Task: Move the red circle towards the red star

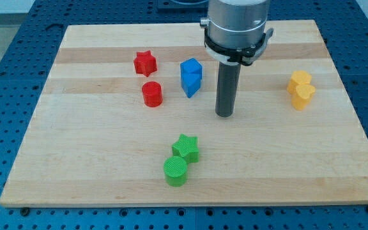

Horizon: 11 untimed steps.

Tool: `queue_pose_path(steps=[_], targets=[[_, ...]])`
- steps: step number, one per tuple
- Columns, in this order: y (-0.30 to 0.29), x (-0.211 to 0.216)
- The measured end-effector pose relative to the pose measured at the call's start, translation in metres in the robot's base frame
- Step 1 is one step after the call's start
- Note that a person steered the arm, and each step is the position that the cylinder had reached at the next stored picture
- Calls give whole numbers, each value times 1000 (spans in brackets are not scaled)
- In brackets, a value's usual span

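The red circle [152, 94] is a short red cylinder at the view's upper left of the wooden board [94, 160]. The red star [144, 62] lies just above it and slightly to the left, a small gap apart. My tip [224, 114] rests on the board to the right of the red circle, with two blue blocks [191, 76] between them and a little higher. The tip touches no block.
A green star [186, 148] and a green circle [176, 171] sit touching at the view's lower middle. Two yellow blocks lie at the right. The arm's grey body [236, 25] hangs over the board's top middle.
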<state>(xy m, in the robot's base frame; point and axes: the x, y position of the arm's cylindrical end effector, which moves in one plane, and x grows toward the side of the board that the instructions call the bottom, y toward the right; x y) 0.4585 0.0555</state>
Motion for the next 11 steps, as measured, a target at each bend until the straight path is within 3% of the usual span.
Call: queue_pose_path(steps=[5,8,10,11], targets=[[-23,2],[-93,2],[-137,-26],[-145,-65]])
